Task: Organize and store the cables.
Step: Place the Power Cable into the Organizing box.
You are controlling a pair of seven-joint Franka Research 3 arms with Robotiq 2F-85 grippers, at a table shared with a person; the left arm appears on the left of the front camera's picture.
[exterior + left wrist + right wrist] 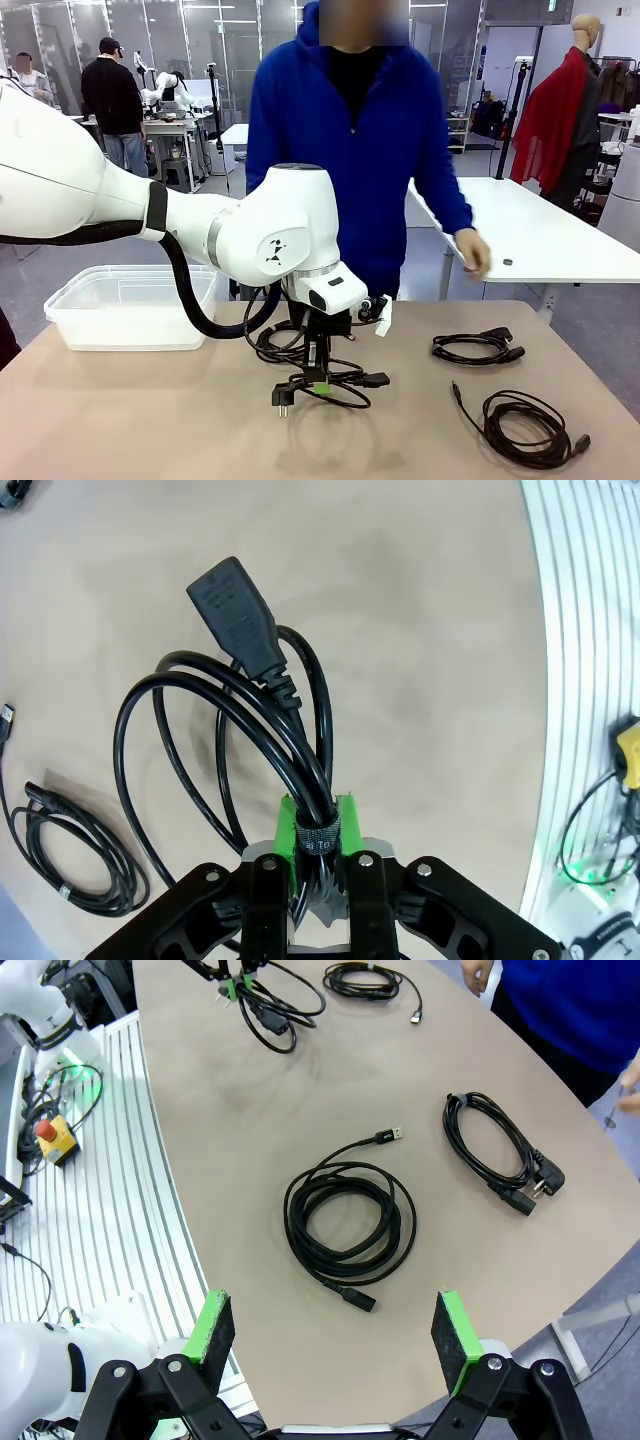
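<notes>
Coiled black power cable [245,630], low at the table [120,420], right of the clear bin [130,320]. My left claw [318,825] is clamped on its strapped waist. I judge that the best hold, since the light, floppy loops would sag. My right claw [335,1325] gapes wide.

Front faces person [350,150]; both wrists overlook shared table [150,420].

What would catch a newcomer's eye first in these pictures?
The left gripper, shut on a coiled black cable at the middle of the table, strikes first. Behind its big white arm stands a person in a blue hoodie, and a clear plastic bin sits at the table's far left.
</notes>
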